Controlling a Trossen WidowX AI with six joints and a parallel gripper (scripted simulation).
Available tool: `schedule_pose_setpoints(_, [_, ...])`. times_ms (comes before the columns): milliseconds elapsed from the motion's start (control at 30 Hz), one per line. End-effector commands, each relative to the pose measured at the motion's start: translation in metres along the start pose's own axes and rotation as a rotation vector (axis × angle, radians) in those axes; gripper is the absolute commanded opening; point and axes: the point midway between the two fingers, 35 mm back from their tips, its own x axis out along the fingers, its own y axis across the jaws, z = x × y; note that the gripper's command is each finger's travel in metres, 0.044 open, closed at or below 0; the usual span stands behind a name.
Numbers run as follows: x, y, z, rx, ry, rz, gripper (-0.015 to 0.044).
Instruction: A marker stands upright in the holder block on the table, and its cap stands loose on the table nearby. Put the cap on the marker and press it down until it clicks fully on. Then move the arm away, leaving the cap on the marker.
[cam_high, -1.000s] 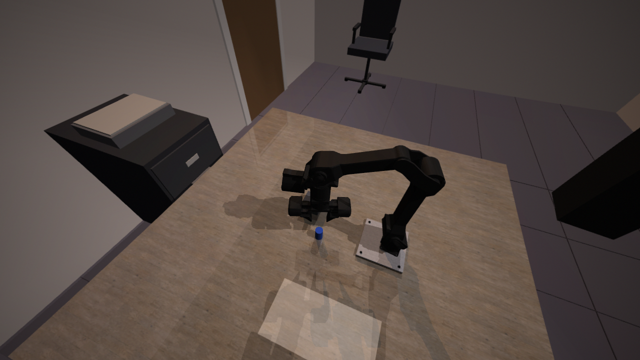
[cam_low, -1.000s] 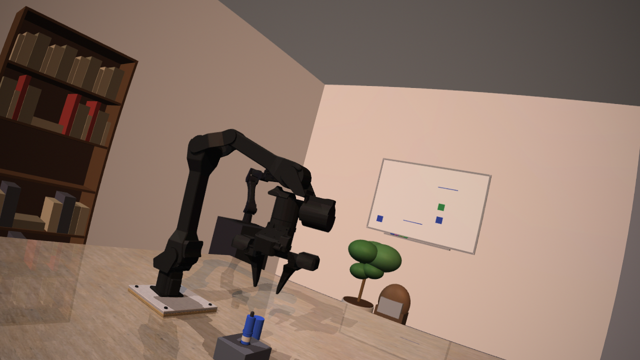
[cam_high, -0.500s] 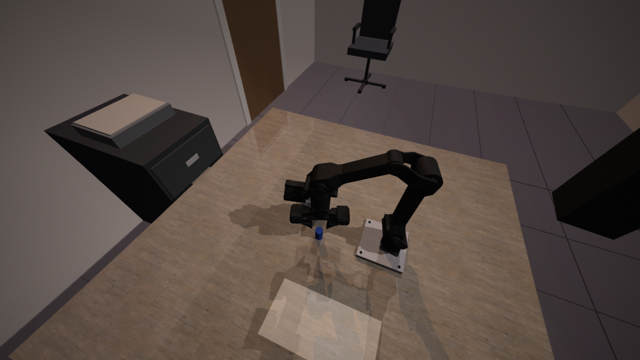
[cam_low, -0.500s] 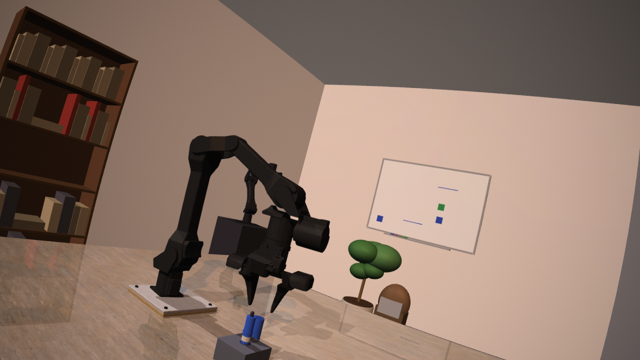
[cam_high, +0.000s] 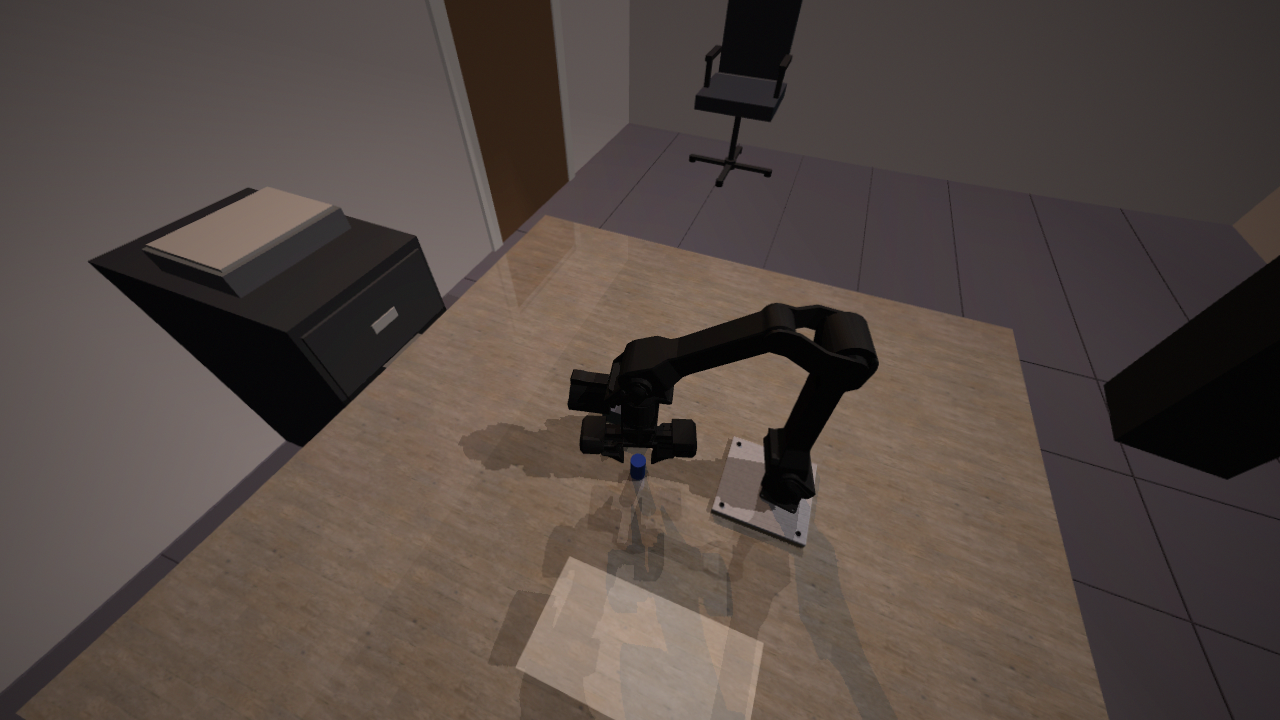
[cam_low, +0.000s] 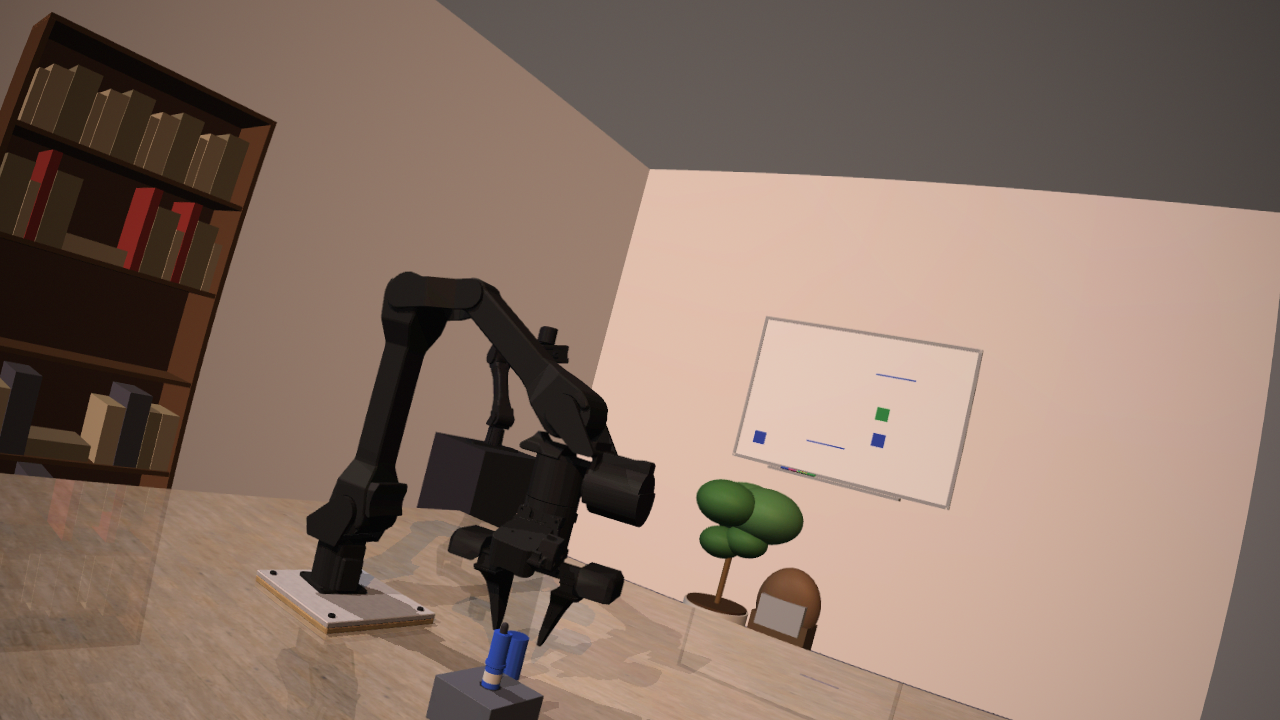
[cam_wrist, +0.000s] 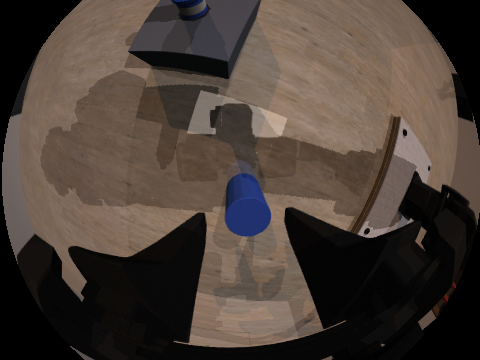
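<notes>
The blue cap stands upright on the table. My gripper is open and empty, pointing down with its fingertips just above the cap's top, one to either side. The dark grey holder block stands near the cap, toward the top of the wrist view. The blue marker stands upright in it, its dark tip bare in the exterior view; the wrist view cuts off its top. Neither block nor marker shows in the top view, where the arm covers that area.
The arm's white base plate is bolted to the table to the right of the cap in the wrist view. A pale rectangular patch shows nearer the top camera. A dark cabinet stands beyond the table's left edge.
</notes>
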Motion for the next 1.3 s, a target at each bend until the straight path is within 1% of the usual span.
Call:
schedule_pose_setpoints(0, [0.007,0.000,0.000,0.003,0.003,-0.001,0.0241])
schedule_pose_setpoints(633, [0.035,-0.002,0.000,0.003,0.003,-0.002,0.0241])
schedule_pose_setpoints(767, [0.035,-0.002,0.000,0.003,0.003,-0.002,0.0136])
schedule_pose_setpoints(1067, [0.035,-0.002,0.000,0.003,0.003,-0.002,0.0076])
schedule_pose_setpoints(1167, [0.031,-0.001,0.000,0.003,0.003,-0.001,0.0000])
schedule_pose_setpoints(1267, [0.023,-0.001,0.000,0.003,0.003,-0.001,0.0000])
